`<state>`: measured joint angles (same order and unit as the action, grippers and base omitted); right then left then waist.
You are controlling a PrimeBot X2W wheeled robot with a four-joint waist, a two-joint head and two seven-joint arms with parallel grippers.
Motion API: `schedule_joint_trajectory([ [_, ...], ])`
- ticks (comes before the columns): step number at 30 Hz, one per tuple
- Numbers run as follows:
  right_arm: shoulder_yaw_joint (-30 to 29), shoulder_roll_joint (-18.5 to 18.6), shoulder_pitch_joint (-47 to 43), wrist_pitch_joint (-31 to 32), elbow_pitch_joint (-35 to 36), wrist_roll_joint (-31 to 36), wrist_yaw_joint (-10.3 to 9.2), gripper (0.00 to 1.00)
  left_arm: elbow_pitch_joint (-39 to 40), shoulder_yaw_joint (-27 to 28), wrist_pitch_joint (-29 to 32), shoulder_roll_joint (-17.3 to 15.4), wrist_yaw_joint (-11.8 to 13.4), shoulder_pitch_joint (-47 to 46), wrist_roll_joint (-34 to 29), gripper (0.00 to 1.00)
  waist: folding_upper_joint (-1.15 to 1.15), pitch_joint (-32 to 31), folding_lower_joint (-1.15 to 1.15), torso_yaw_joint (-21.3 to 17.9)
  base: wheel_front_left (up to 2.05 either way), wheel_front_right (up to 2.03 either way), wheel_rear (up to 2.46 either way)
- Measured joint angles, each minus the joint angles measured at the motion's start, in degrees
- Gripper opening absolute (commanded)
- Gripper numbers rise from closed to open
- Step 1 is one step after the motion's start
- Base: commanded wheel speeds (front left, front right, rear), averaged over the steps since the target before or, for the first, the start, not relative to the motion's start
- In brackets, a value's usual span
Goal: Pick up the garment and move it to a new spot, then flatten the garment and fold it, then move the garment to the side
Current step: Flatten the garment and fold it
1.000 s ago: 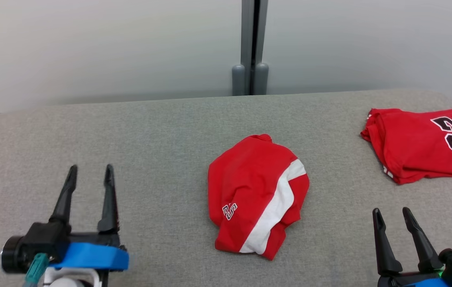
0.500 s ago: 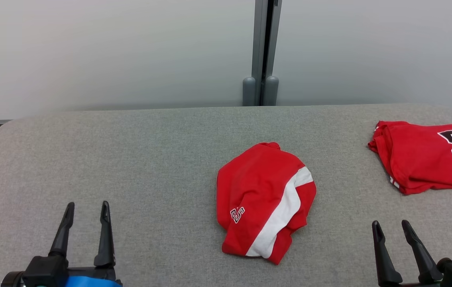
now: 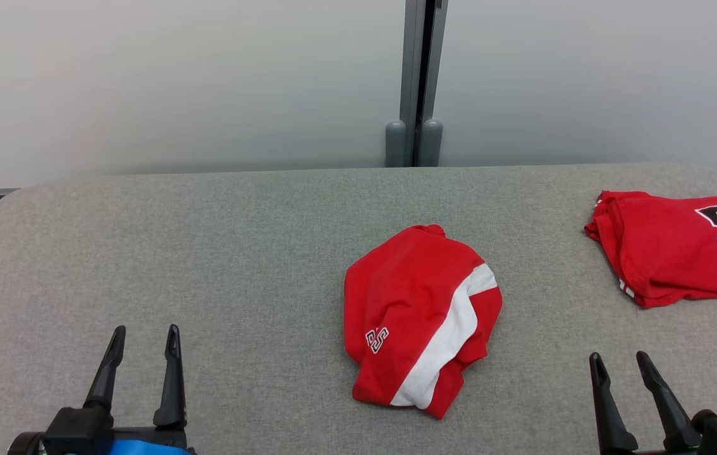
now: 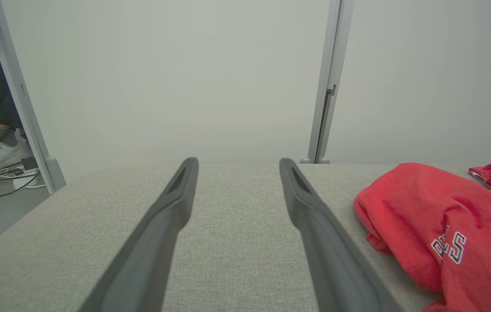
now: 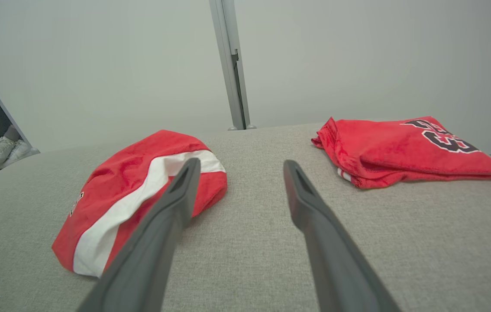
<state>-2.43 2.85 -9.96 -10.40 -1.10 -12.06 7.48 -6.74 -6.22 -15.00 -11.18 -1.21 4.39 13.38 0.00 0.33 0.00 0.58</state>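
Our left gripper (image 3: 146,328) and right gripper (image 3: 618,355) stand spread and empty at the lower corners. Pinching only one layer of the central garment (image 3: 418,309), we may lose it.

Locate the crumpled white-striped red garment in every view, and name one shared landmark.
Head view: garment just right of centre.
Left wrist view: garment at the lower right edge.
Right wrist view: garment left of centre.
Shared landmark: grey post against the back wall.
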Motion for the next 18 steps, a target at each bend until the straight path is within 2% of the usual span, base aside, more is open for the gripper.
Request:
schedule_joint_trajectory([
  [18, 0.2, 0.0, -0.1, 0.0, -1.1, 0.0, 0.00, 1.00, -0.7, 1.6, 0.0, 1.2, -1.7, -0.1, -1.5, 1.00, 0.01, -0.3, 0.00, 0.0, 0.00, 0.00, 0.00],
])
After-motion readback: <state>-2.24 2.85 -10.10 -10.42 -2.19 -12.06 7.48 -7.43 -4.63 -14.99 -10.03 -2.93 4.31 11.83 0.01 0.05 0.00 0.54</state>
